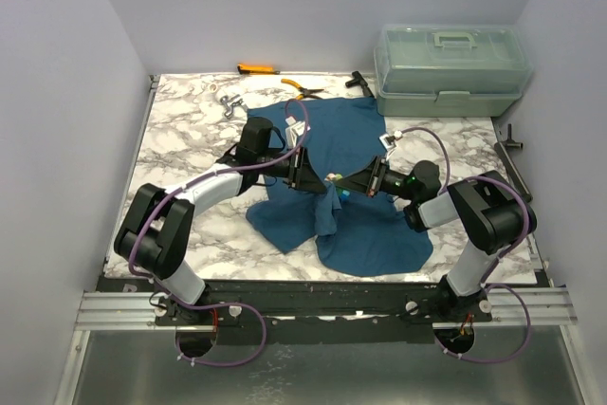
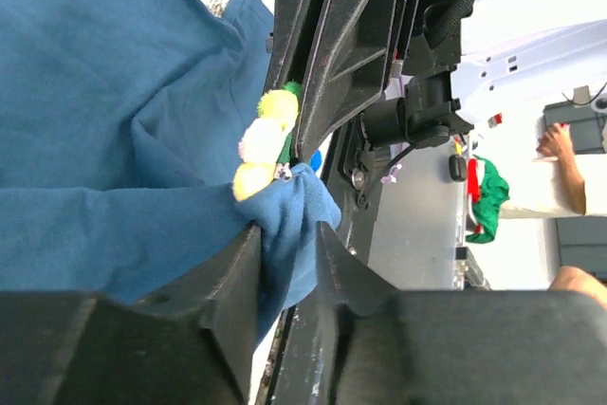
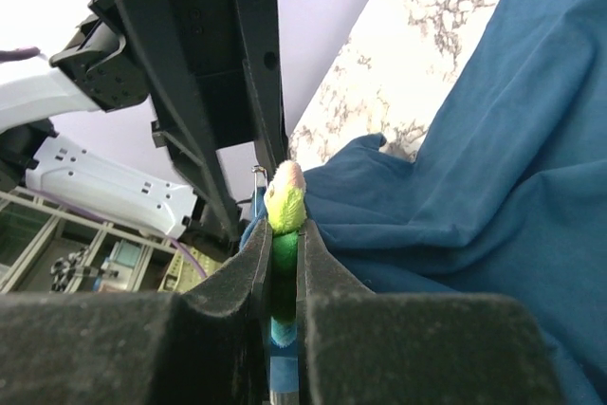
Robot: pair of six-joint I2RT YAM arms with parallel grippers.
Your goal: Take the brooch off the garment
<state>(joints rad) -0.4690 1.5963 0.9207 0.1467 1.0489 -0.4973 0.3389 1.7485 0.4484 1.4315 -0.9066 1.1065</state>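
**Fingers on brooch (image 3: 285, 198): right gripper (image 3: 283, 258) pinches it, left gripper (image 2: 289, 234) straddles cloth**

Right wrist: fingers pressed close on green-yellow beads. Left wrist only: fingers slightly apart with a garment (image 2: 114, 92) fold between them, grip can't tell; brooch sits just beside that fold. Top view: grippers meet mid-shirt, brooch a speck, fingertips unreadable. Far edge: pliers (image 1: 305, 90), clear box (image 1: 450, 68).
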